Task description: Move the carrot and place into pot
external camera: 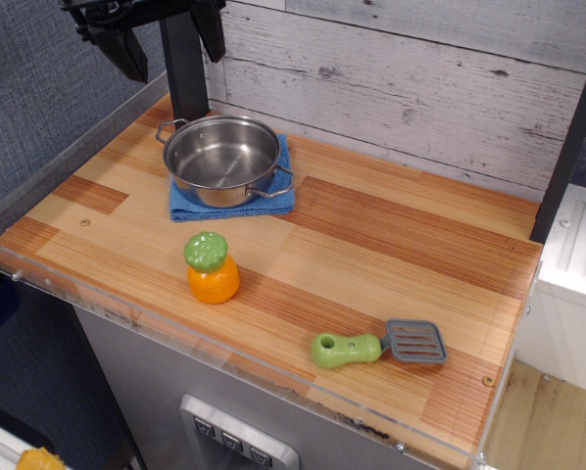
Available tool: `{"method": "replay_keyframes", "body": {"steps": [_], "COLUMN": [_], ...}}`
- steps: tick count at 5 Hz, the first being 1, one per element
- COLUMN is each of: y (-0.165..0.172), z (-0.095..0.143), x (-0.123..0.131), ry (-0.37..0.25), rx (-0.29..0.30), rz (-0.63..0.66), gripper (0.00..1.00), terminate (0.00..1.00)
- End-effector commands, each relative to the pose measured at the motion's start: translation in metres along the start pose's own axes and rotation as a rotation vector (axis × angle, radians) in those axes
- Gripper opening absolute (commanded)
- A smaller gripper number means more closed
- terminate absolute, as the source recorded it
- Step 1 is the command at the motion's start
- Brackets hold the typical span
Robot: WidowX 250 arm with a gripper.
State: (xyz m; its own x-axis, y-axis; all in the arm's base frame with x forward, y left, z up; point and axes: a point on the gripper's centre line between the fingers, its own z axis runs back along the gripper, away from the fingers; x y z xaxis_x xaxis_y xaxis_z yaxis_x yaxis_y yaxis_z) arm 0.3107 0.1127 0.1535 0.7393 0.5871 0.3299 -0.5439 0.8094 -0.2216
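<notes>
1 carrot (213,268), 1 pot (222,161), 1 spatula (379,345)

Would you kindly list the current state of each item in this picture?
carrot: upright on the table, untouched.
pot: empty, upright on the blue cloth.
spatula: lying flat near the front edge.
gripper: raised at the back left, holding nothing; jaws unclear.

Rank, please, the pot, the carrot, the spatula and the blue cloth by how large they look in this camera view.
1. pot
2. blue cloth, though the pot hides much of it
3. spatula
4. carrot, close to the spatula in size; they are hard to separate.
</notes>
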Motion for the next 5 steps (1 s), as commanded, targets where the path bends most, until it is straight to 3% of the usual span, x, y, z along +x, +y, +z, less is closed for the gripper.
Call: {"method": "replay_keyframes", "body": {"steps": [1, 2, 5], "y": [0.0, -0.006, -0.022], "z": [0.0, -0.005, -0.012], "x": [0.0, -0.03, -0.088], "ry": [0.0, 0.021, 0.052], "rx": [0.0, -0.029, 0.007], "rz": [0.0, 0.026, -0.038], "gripper": [1.0, 1.0, 1.0], "terminate": [0.0, 0.0, 0.0]}}
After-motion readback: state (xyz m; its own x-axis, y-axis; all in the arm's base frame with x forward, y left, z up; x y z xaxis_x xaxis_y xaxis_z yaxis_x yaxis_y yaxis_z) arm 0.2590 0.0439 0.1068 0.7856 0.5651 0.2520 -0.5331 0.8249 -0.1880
